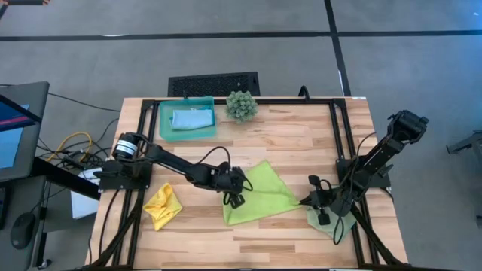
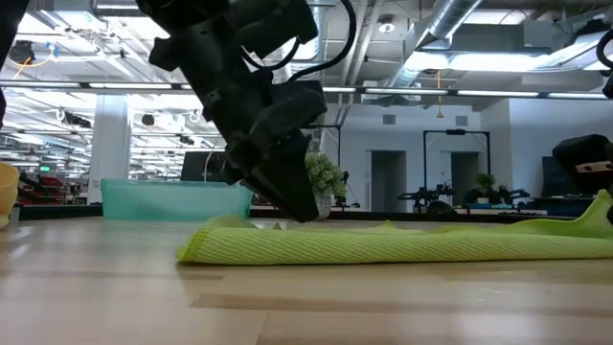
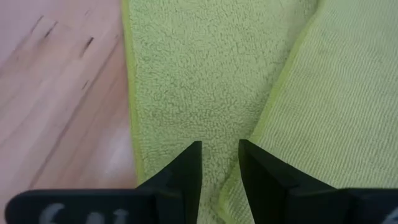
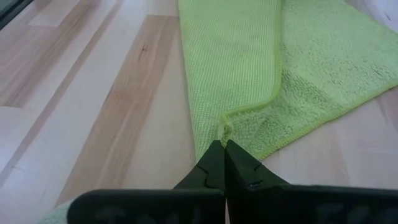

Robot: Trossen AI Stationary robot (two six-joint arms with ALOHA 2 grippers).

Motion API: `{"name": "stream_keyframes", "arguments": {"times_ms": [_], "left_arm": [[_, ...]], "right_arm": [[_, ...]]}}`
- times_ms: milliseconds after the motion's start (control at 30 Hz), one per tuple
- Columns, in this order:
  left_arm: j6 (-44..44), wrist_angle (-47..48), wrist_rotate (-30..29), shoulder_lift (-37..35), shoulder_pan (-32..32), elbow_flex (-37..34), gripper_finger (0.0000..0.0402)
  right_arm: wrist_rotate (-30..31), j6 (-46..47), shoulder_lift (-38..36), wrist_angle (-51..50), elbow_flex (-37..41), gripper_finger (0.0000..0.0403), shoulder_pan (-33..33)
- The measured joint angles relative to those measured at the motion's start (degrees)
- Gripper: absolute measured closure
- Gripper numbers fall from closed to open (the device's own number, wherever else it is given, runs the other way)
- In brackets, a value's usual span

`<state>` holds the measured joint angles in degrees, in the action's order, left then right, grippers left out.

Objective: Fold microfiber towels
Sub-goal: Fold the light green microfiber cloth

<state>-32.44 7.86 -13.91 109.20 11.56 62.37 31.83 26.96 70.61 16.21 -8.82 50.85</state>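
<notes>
A lime green towel (image 1: 260, 194) lies mid-table, with one part folded over the rest. My left gripper (image 1: 235, 199) is on the towel's left side, its fingers (image 3: 186, 168) part open at the folded layer's edge. My right gripper (image 1: 304, 202) is shut at the towel's right corner. A crumpled yellow towel (image 1: 163, 206) lies near the left front. A light blue towel (image 1: 192, 118) rests in the teal tray (image 1: 167, 128). A pale sage towel (image 1: 331, 220) lies under the right arm. My left gripper is part open at the hemmed edge of the towel's upper layer (image 3: 225, 186). It slants down from the table's left. The towel lies on the table with its right corner lifted. My right gripper has its shut fingertips on the towel's right corner (image 4: 225, 129), where the cloth puckers. It slants down from the table's right, and the corner is held up off the table.
A spiky green plant (image 1: 241, 105) stands at the far edge beside the tray. Black frame rails (image 1: 335, 128) run along the table's sides. Bare wood shows in front of the lime towel (image 1: 248, 241).
</notes>
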Motion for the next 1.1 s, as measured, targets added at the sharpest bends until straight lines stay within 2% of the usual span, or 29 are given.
{"name": "stream_keyframes", "arguments": {"times_ms": [100,200,267,433,633,767,933,1100], "left_arm": [[0.0,2.5,-2.0,-1.0,0.4,0.0,0.0306],[1.6,5.1,-10.0,-1.9,0.8,0.0,0.0306],[1.7,4.9,-12.9,-1.8,0.3,0.0,0.0306],[0.4,2.5,-6.2,0.0,-2.2,0.0,0.0306],[-4.4,8.6,-3.3,-0.8,-0.6,1.2,0.0306],[-5.2,10.8,2.3,0.2,0.5,1.5,0.0318],[-4.0,10.2,-4.2,2.7,-0.2,1.8,0.0356],[5.8,9.7,-17.0,3.5,-3.1,1.8,0.0391]], "right_arm": [[0.0,0.0,0.0,0.2,0.0,0.0392,0.0],[0.0,0.0,0.0,0.8,0.0,0.0392,0.0],[-0.1,0.0,0.0,1.7,0.0,0.0392,0.0],[-0.2,-0.4,0.0,3.6,0.0,0.0392,0.0],[-0.3,-0.4,0.0,3.1,0.0,0.0392,0.0],[-0.5,-0.4,0.0,3.0,0.0,0.0392,0.1],[-0.5,-0.4,0.0,3.1,0.0,0.0392,0.1],[-1.0,-0.4,0.0,4.6,-0.1,0.0392,0.0]]}}
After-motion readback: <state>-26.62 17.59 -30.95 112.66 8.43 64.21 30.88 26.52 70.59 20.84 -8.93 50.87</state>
